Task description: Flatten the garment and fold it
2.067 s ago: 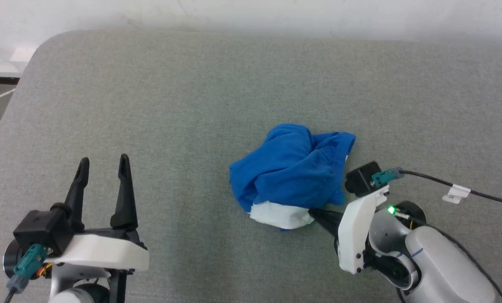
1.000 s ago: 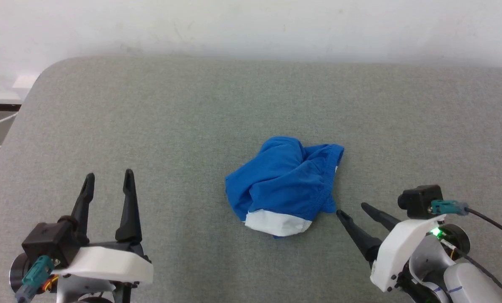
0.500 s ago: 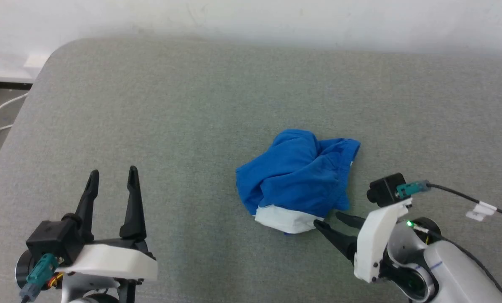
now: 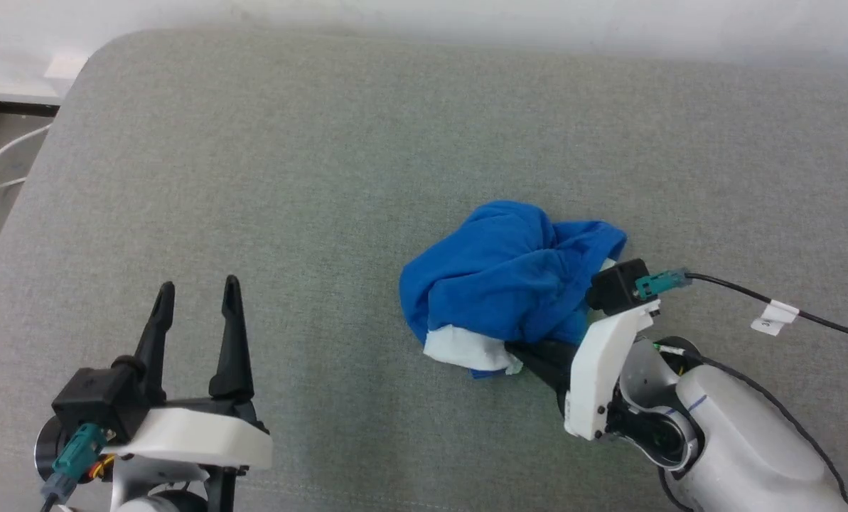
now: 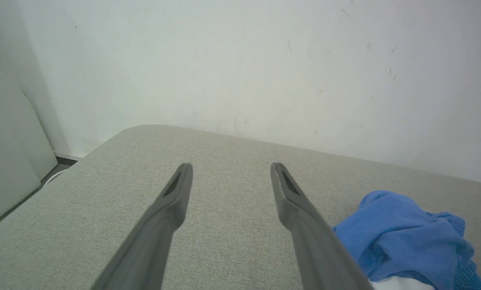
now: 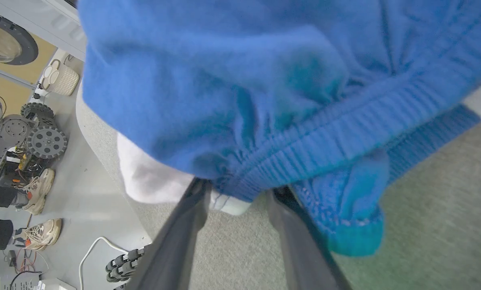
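Blue fabric of the garment (image 4: 502, 270) is touched at its near-right hem by the nearer right hand (image 4: 536, 355), fingers apart.

surface (image 4: 324, 178): spreads before the robot; a wall (image 5: 240, 60) stands behind its far edge.
garment (image 4: 509, 277): lies in a heap on the surface, right of the middle, on the robot's right side.
left end effector (image 4: 199, 283): at the lower left of the head view, over bare surface, fingers apart; the garment lies well apart to its right.
right end effector (image 6: 240, 188): at the near right edge of the garment, fingers apart, tips tucked under the heap's lower fold.
cable (image 4: 750, 302): runs from the right wrist camera off to the right, above the surface.
floor (image 6: 91, 209): beyond the surface's edge in the right wrist view; a person's shoes (image 6: 38, 193) stand on it, with wheeled parts (image 6: 46, 141) beside them.
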